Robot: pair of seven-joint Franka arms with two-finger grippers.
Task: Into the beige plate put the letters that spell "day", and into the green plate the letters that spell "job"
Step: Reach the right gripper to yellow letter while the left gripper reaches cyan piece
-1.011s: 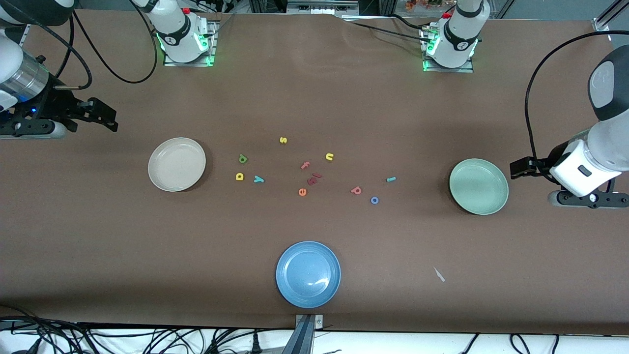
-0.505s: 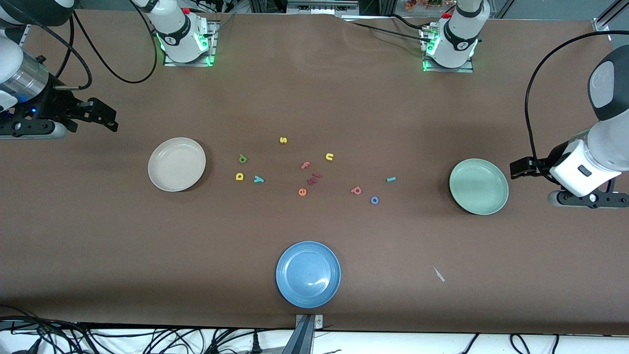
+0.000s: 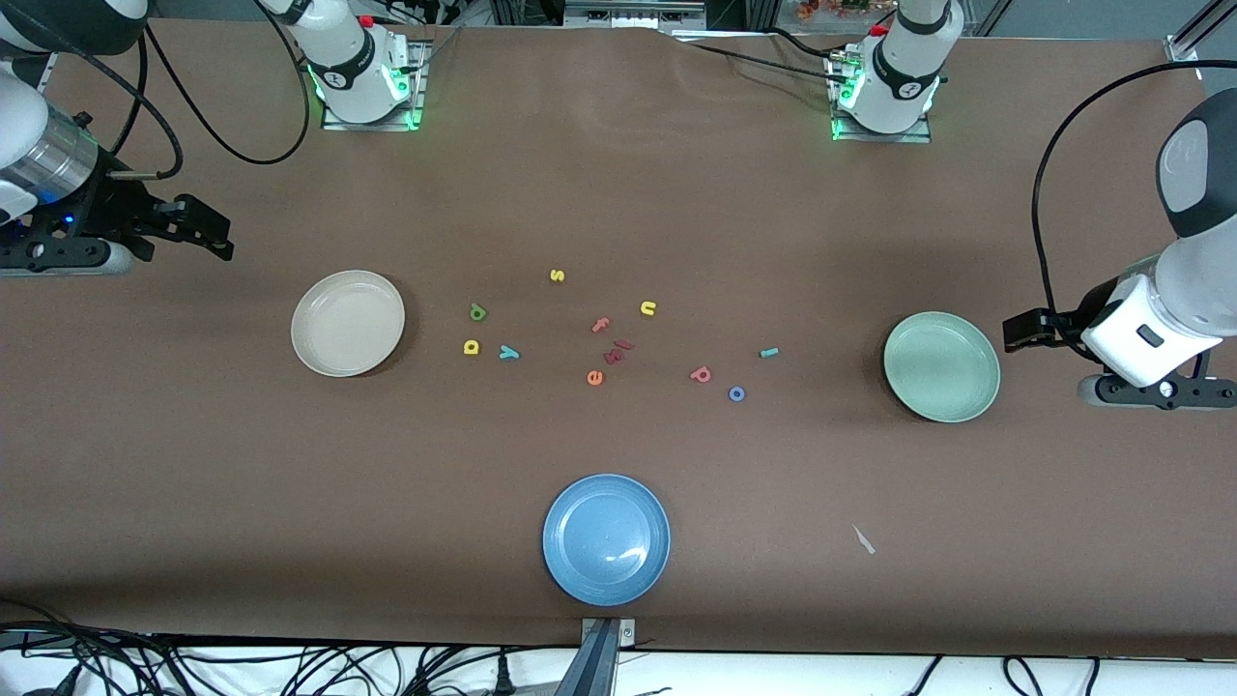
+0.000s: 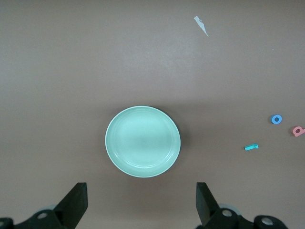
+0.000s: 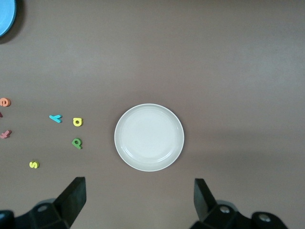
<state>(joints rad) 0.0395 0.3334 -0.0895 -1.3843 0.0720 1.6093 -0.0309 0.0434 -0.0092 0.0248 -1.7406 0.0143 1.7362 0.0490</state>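
Nothing on the table has shifted in the last second, so you are at the start: no letter is in a plate yet. Your right gripper (image 3: 208, 232) hangs spread and empty over bare table by the beige plate (image 3: 314, 338). The d (image 3: 472, 347), a (image 3: 477, 311) and y (image 3: 508, 353) lie close to that plate. The b (image 3: 701, 374), o (image 3: 736, 393) and j (image 3: 769, 353) lie nearer the green plate (image 3: 908, 372). Your left gripper (image 3: 1020, 332) waits just beside it, fingers wide, holding nothing.
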